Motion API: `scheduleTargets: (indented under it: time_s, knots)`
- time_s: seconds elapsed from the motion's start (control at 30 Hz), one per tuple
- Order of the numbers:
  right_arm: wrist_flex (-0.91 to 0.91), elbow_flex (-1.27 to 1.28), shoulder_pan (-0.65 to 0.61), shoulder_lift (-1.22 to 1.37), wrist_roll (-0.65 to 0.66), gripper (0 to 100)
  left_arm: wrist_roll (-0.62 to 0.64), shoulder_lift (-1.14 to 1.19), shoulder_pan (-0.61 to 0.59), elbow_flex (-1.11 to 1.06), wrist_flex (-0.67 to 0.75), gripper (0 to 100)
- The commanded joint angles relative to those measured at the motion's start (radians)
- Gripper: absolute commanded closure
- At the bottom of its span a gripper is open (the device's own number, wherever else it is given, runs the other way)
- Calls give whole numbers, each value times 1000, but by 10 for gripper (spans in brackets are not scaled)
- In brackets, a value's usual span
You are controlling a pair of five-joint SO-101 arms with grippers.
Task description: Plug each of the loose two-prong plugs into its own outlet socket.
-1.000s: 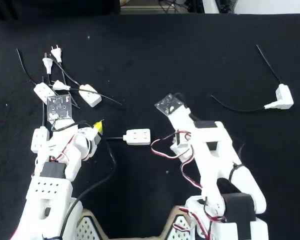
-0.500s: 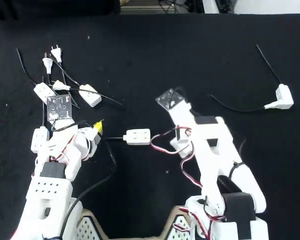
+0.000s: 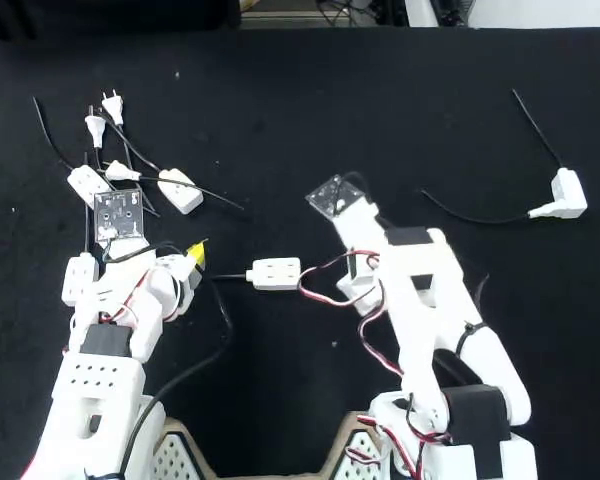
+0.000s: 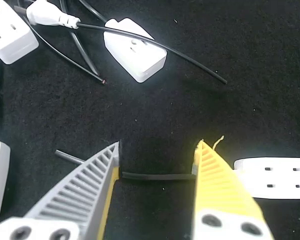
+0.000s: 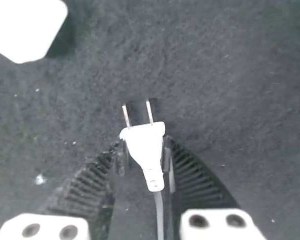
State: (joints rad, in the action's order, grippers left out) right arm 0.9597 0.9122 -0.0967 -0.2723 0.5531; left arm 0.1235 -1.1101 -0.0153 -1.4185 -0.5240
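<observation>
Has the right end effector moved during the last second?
Yes: the right end effector shifted farther up the table and slightly left, toward the middle socket.

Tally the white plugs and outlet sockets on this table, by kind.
Plugs: 5, counting the one plug in the right pincer
Outlet sockets: 5
Total: 10

Layout on your surface (image 3: 430,90). You have the centre socket (image 3: 276,272) between the two arms. Far left, behind the left arm, lie two clustered sockets (image 3: 180,190), with three plugs (image 3: 95,127) behind and between them. The near-left socket (image 3: 78,278) lies beside that arm. A socket with a plug (image 3: 563,195) already in it lies far right, well apart. The held plug (image 5: 140,137) sits in the right pincer (image 5: 144,146). A cable (image 4: 157,176) crosses between the left pincer's (image 4: 157,146) fingers.
</observation>
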Motion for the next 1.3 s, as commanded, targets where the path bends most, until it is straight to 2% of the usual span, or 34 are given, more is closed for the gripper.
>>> scheduleTargets:
  time_s: [0.0,0.8,0.97,1.17,1.27]
  knots:
    - [-64,7,-15,7,2,888,-11,-15,-1,15,9,758]
    - [-9,47,-87,-7,-8,889,-12,-15,-1,15,9,758]
    - [34,58,-87,-128,-8,890,-12,-15,-1,15,9,758]
    - [38,122,-78,-289,-2,988,-12,-15,-1,15,9,758]
    - [31,117,-15,-334,3,981,-12,-15,-1,15,9,758]
